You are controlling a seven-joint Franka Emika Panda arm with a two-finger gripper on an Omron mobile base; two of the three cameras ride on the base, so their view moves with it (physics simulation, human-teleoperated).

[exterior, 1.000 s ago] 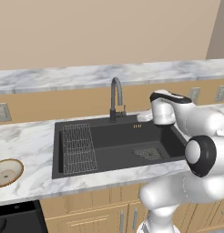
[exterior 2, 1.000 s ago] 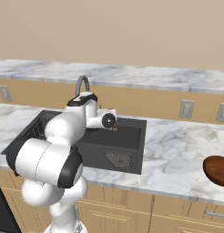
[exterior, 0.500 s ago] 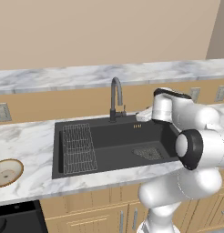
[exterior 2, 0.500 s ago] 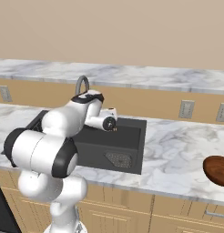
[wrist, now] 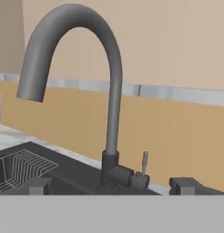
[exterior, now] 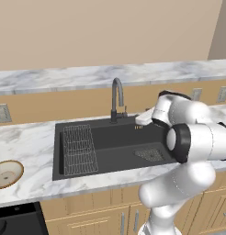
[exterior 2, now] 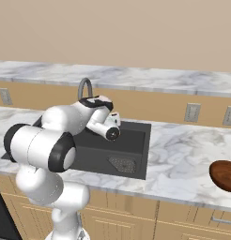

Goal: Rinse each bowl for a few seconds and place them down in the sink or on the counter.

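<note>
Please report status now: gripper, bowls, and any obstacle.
Gripper open, empty, facing tap. Tan bowl and brown bowl on counter. Nothing blocking.

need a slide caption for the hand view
Open end effector facing the dark gooseneck tap and its small lever handle, wire rack at left.

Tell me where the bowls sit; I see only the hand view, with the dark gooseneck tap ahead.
Observer: The shallow tan bowl with the cream speckled inside rests on the white marble counter, left of the black rectangular sink.
Operator: Give me the other one.
Observer: The glossy reddish-brown bowl rests on the counter, far right of the sink.
Operator: Locate the drain.
Observer: The mesh drain lies at the basin's right end.
</note>
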